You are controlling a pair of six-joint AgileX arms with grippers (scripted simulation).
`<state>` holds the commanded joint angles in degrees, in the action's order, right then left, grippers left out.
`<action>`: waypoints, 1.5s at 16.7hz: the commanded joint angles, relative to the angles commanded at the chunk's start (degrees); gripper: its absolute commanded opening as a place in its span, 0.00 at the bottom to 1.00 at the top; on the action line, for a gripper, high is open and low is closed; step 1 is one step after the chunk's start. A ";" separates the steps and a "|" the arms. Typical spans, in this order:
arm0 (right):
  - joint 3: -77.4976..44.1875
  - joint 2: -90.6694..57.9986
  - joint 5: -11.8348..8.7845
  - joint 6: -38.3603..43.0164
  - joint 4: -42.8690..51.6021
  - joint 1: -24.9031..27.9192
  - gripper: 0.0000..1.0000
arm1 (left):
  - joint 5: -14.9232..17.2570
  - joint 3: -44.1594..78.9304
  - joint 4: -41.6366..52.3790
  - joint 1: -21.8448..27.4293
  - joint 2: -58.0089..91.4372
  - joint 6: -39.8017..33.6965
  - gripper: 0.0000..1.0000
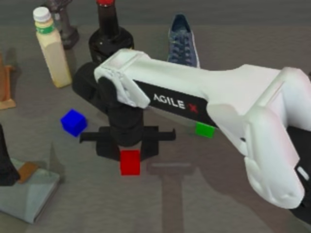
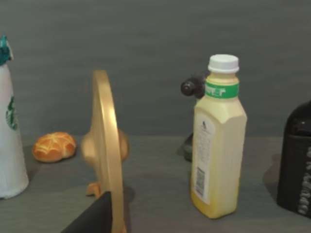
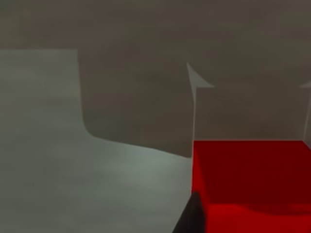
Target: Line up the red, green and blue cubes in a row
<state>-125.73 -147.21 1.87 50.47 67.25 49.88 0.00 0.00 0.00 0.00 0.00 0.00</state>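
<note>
The red cube (image 1: 130, 162) sits in the middle of the table, between the black fingers of my right gripper (image 1: 129, 151), which is shut on it. In the right wrist view the red cube (image 3: 252, 187) fills the corner, with one dark finger (image 3: 192, 218) against its side. Left of it the blue cube (image 1: 74, 122) lies free. To its right the green cube (image 1: 204, 129) is partly hidden under the right arm. My left gripper (image 1: 6, 167) is parked at the table's left edge, open, with one finger (image 2: 92, 218) showing in its wrist view.
Along the back stand a yellow bottle (image 1: 52, 53), a dark bottle (image 1: 111, 36), a blue shoe (image 1: 182, 41) and a dark tool (image 1: 63, 22). A wooden stand (image 1: 5, 82) and a grey block (image 1: 26, 194) are at the left. Bread (image 2: 54, 146) lies near a white cup (image 2: 9, 141).
</note>
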 joint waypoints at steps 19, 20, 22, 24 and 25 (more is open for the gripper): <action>-6.54 0.18 -0.04 0.10 6.52 0.28 1.00 | 0.00 0.00 0.00 0.00 0.00 0.00 1.00; -8.79 0.26 -0.05 0.14 9.12 0.36 1.00 | 0.00 0.00 0.00 0.00 0.00 0.00 1.00; -12.71 0.48 -0.03 0.15 13.38 0.49 1.00 | 0.00 0.00 0.00 0.00 0.00 0.00 1.00; -14.56 0.66 -0.01 0.13 15.23 0.56 1.00 | 0.00 0.00 0.00 0.00 0.00 0.00 1.00; -14.63 0.68 -0.01 0.13 15.31 0.56 1.00 | 0.00 0.00 0.00 0.00 0.00 0.00 1.00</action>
<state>-140.36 -146.53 1.86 50.61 82.55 50.44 0.00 0.00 0.00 0.00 0.00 0.00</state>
